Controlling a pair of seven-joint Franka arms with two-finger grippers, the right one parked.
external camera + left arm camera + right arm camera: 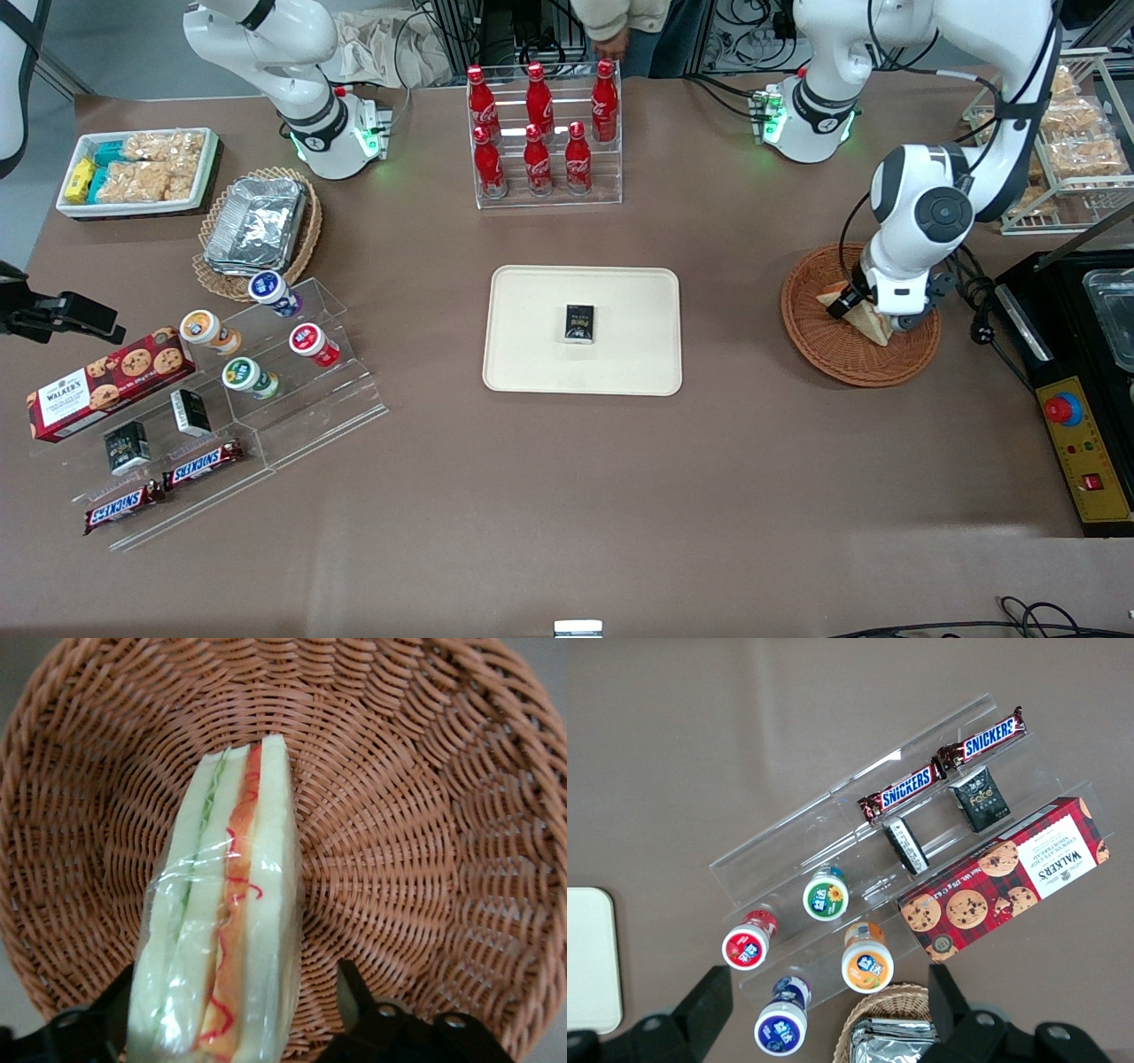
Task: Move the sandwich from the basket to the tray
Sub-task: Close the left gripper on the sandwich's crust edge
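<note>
While the working arm bends low over the round reddish-brown basket (pixel 859 316) at its end of the table, the front view shows the gripper (pixel 861 304) down inside it, right at the sandwich (pixel 858 312), a pale wedge lying in the basket. The cream tray (pixel 582 330) sits at mid-table, well apart from the basket, with a small dark box (pixel 579 322) on it. Cola bottles (pixel 537 128) stand in a clear rack farther from the camera than the tray.

From the left wrist, the sandwich (pixel 221 921) stands on edge in clear wrap, its green and orange-red filling showing between white bread slices, resting on the woven basket (pixel 425 815) floor. The gripper (pixel 232 1014) straddles it, one dark finger (pixel 111 1014) against the bread, the other standing slightly clear, so the fingers are spread and not clamped.

From the right wrist, a corner of the tray (pixel 589 957) shows beside snack shelves holding Snickers bars (pixel 943 771) and a cookie box (pixel 1010 877).
</note>
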